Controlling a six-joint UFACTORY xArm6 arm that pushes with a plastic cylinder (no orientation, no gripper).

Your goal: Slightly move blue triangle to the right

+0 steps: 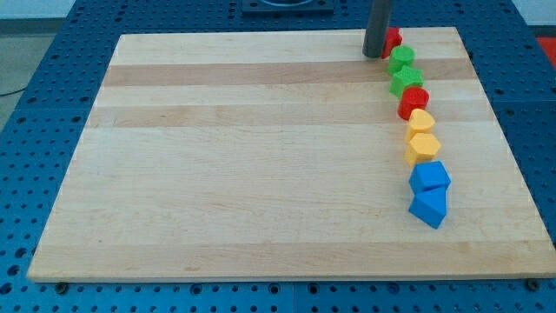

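The blue triangle (pixel 428 209) lies at the lower end of a column of blocks near the board's right side. A second blue block (pixel 430 176) touches it just above. My tip (pixel 374 55) is at the view's top, at the left side of a red block (pixel 393 38) that it partly hides, far above the blue triangle. Below the red block the column runs down: a green block (pixel 401 59), another green block (pixel 407 81), a red block (pixel 413 102), a yellow block (pixel 420 121) and a yellow hexagon-like block (pixel 423 147).
The wooden board (pixel 243 156) rests on a blue perforated table (pixel 52 52). The block column sits close to the board's right edge (pixel 512 148).
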